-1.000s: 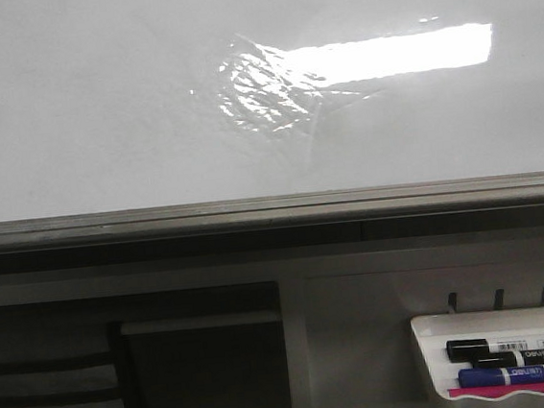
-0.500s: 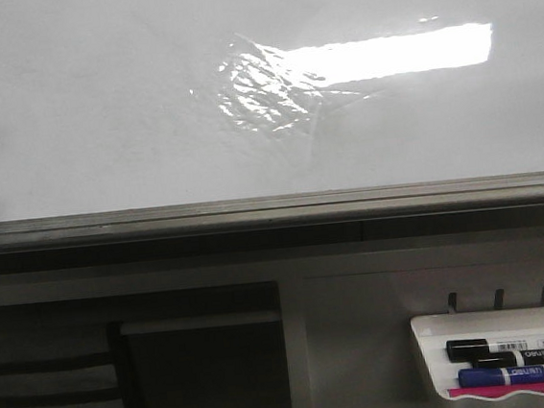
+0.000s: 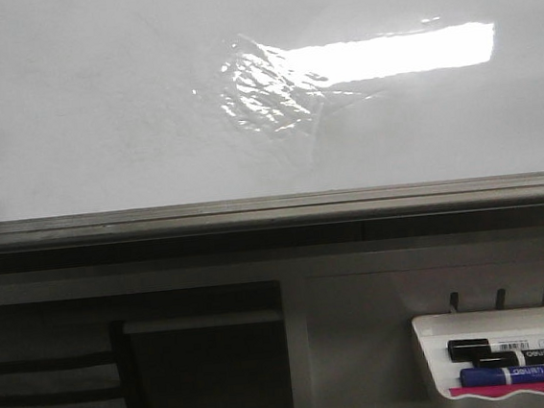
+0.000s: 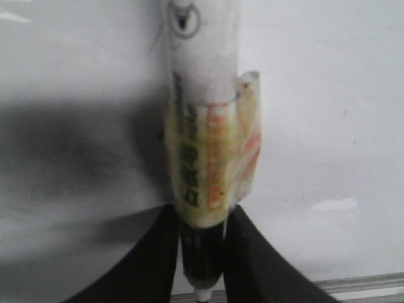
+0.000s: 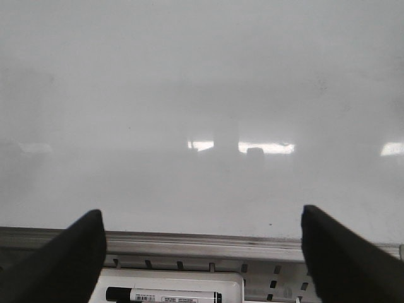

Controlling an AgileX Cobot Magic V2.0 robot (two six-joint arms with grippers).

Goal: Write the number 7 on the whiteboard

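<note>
Because the marker (image 4: 202,164) has to meet the whiteboard (image 3: 99,105) tip-first, I have the left gripper (image 4: 201,252) clamped on its dark lower barrel, the white body pointing away from the board face. A yellowed tape wrap (image 4: 218,158) sits around the barrel just above the fingers, probably for grip. Only the left wrist view shows this; in the front view neither arm appears, just the blank board, the wrinkled film patch (image 3: 266,89) and, low on the right, the marker tray (image 3: 430,343) with spare pens. The right gripper (image 5: 202,252) hangs with its fingers wide apart and nothing between them, facing the board above that tray. I see no number 7 anywhere yet, so I judge writing hasn't begun.
</note>
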